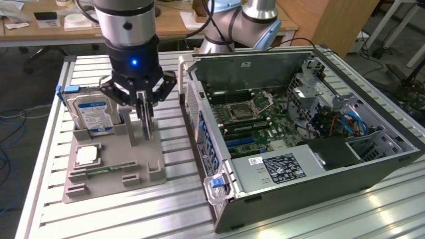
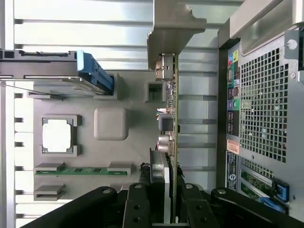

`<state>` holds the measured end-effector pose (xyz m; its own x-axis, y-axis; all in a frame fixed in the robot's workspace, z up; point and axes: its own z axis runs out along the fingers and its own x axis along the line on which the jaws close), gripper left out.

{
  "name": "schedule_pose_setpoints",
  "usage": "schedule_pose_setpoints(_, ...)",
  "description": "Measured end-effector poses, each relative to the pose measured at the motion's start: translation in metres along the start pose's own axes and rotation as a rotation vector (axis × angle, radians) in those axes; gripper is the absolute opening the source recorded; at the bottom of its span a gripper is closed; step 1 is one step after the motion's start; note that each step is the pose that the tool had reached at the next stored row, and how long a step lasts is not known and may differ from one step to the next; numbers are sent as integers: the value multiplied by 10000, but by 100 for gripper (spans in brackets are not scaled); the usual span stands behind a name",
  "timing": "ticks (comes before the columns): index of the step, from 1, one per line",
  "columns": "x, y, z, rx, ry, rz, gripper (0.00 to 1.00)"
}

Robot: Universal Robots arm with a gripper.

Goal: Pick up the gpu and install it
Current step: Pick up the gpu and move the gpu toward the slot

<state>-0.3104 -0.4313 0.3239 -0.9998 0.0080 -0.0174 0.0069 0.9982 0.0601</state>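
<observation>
The gpu (image 1: 145, 124) is a thin dark card standing on edge over the grey holder tray (image 1: 143, 174), between the hard drive and the computer case. My gripper (image 1: 143, 105) reaches down from above and is shut on the card's upper edge. In the wrist view the gpu (image 2: 169, 118) runs away from the gripper (image 2: 167, 183), its green board edge and silvery end bracket (image 2: 171, 33) at the far end. Whether the card's lower edge still touches the tray is hidden. The open computer case (image 1: 299, 134) lies at the exterior view's right, motherboard (image 1: 249, 114) exposed.
A silver hard drive (image 1: 93, 112) with a blue label stands upright in the tray beside the gripper. A processor chip (image 1: 87, 155) and a green memory stick (image 1: 106, 169) lie in the tray. The case's rear wall (image 2: 266, 104) is close to the card. Another robot arm (image 1: 239, 25) stands behind the case.
</observation>
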Motion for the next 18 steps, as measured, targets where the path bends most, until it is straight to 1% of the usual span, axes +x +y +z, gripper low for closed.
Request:
schedule_pose_setpoints(6, -4, 14, -234, -72, 4, 1, 28)
schedule_pose_setpoints(9, -6, 22, -366, -100, 5, 3, 28)
schedule_pose_setpoints(14, -10, 35, -588, -123, 11, 3, 28)
schedule_pose_setpoints(18, -13, 45, -748, -133, 36, 5, 28)
